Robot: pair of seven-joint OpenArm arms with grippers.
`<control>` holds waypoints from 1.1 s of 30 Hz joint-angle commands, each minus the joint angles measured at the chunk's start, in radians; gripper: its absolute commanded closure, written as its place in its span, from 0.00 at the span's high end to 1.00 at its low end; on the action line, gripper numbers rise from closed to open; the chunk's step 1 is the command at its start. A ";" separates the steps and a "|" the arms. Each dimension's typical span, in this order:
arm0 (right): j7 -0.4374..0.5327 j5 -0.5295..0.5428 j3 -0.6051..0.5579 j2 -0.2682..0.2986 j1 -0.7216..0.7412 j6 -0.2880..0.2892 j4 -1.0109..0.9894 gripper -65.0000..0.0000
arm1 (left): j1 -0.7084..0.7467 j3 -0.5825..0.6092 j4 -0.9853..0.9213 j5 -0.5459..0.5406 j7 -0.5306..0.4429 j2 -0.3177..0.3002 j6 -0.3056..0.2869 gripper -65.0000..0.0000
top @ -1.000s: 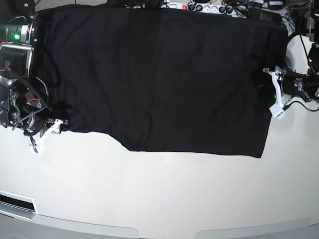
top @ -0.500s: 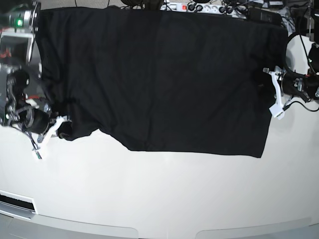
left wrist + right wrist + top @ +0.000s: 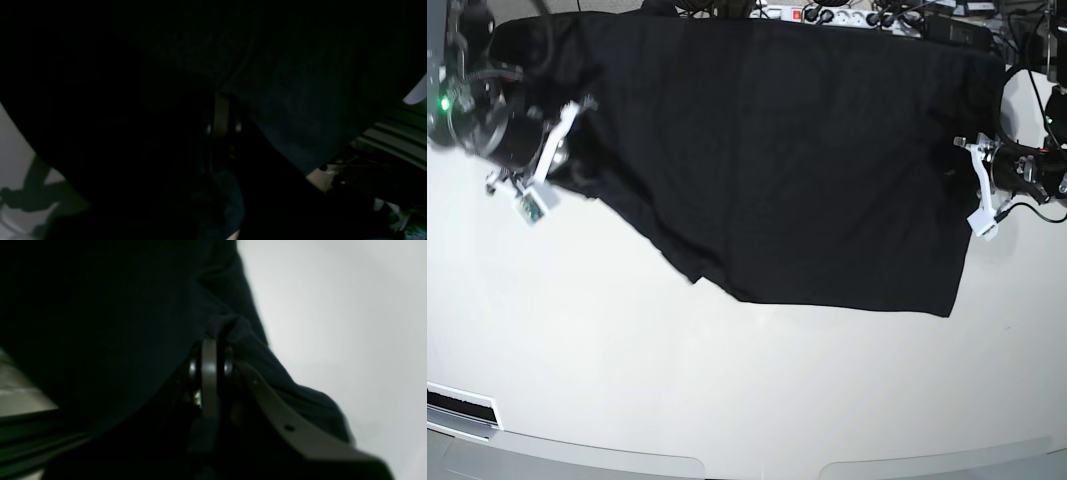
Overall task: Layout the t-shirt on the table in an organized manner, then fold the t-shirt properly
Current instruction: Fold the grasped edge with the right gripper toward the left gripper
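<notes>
T-shirt (image 3: 767,150) spread across the desk (image 3: 727,400). Right claw (image 3: 562,150) clamps its sleeve edge; left claw (image 3: 980,190) is closed at the opposite hem. Fold should travel smoothly, edges aligned.

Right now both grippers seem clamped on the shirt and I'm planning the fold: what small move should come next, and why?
Probably carry the right gripper further across toward the left gripper. It is shut on the t-shirt, whose edge on that side is lifted and drawn inward over the table, so a fold looks begun.
</notes>
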 commanded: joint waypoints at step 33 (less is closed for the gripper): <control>0.011 -0.014 -0.170 -0.047 0.202 -0.169 -0.281 0.55 | -0.022 -0.007 0.012 -0.017 -0.033 -0.022 -0.006 0.00</control>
